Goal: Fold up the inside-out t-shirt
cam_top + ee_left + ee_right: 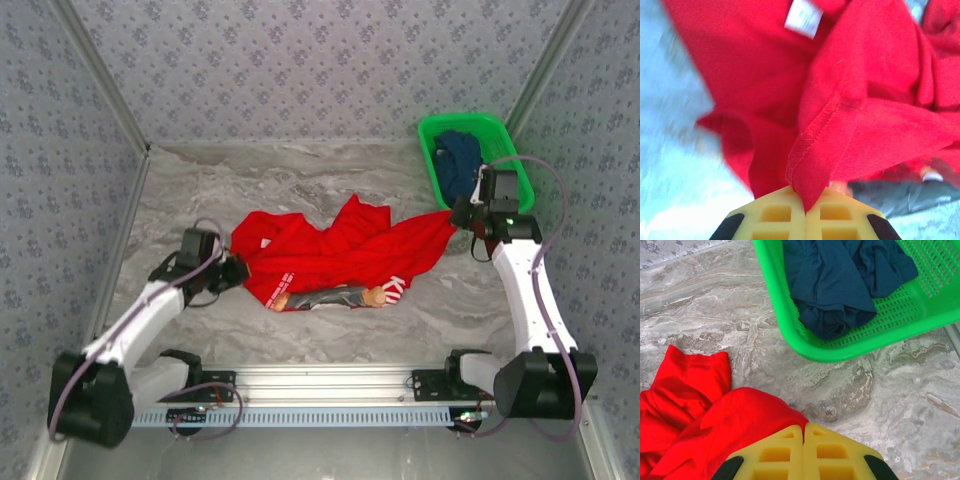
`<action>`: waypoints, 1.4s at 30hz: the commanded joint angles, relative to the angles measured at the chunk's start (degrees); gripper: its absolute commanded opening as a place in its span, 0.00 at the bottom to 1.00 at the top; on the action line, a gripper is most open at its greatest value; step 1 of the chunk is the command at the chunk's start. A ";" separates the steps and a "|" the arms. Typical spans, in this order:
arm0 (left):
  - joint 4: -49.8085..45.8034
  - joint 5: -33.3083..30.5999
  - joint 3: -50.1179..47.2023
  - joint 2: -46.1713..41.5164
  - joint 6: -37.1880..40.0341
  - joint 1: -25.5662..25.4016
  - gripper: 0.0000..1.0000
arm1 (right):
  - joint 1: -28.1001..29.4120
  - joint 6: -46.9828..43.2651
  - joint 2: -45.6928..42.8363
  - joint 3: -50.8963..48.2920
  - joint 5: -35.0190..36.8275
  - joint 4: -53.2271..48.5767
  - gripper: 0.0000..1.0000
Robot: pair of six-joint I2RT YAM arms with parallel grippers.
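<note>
The inside-out t-shirt (pixel 330 250) is bright red and lies crumpled across the middle of the table, with a grey and coloured print strip (pixel 335 297) along its near edge. My left gripper (pixel 240 270) is at the shirt's left end, shut on a stitched hem fold (pixel 810 150) that runs into the yellow jaws of the left gripper (pixel 805 194). A white label (pixel 803 17) shows on the cloth further off. My right gripper (pixel 462 215) is at the shirt's right corner. In the right wrist view the right gripper (pixel 803 427) is shut on the edge of the red t-shirt (pixel 715 425).
A green plastic basket (pixel 432 160) stands at the back right, just behind the right gripper, with a dark navy garment (pixel 460 160) in it. Its rim (pixel 790 330) lies close ahead of the right fingers. Patterned walls enclose the grey marbled table (pixel 200 190).
</note>
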 commanded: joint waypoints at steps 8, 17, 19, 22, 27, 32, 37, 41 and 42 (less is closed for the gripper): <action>-5.28 -1.04 -5.78 -1.74 -5.36 -2.33 0.33 | 0.85 -0.45 -2.52 -1.31 -1.80 -1.87 0.00; -3.83 -7.96 3.30 6.13 3.14 -4.58 0.58 | 2.09 0.08 -2.06 -1.90 -3.98 -0.01 0.00; -4.31 -10.20 4.63 8.85 4.68 -6.13 0.59 | 2.09 -0.01 -1.92 -1.85 -4.11 0.07 0.00; -4.86 -16.27 7.19 12.31 7.32 -10.23 0.60 | 2.19 -0.19 -1.79 -1.83 -4.46 0.15 0.00; -6.98 -27.75 11.59 19.12 9.24 -15.80 0.61 | 2.31 -0.01 -1.44 -2.10 -5.56 0.52 0.00; -7.89 -32.50 14.90 25.75 11.45 -18.97 0.63 | 2.38 -0.05 -1.31 -2.23 -5.82 0.76 0.00; -8.14 -33.36 16.49 29.89 12.22 -20.56 0.64 | 2.45 -0.11 -1.46 -2.49 -5.89 0.55 0.00; -9.24 -34.98 17.92 32.10 12.38 -21.29 0.63 | 2.47 -0.21 -1.44 -2.62 -5.91 0.63 0.00; -9.88 -36.00 18.18 32.30 12.11 -21.36 0.61 | 2.49 -0.19 -1.44 -2.62 -5.91 0.56 0.00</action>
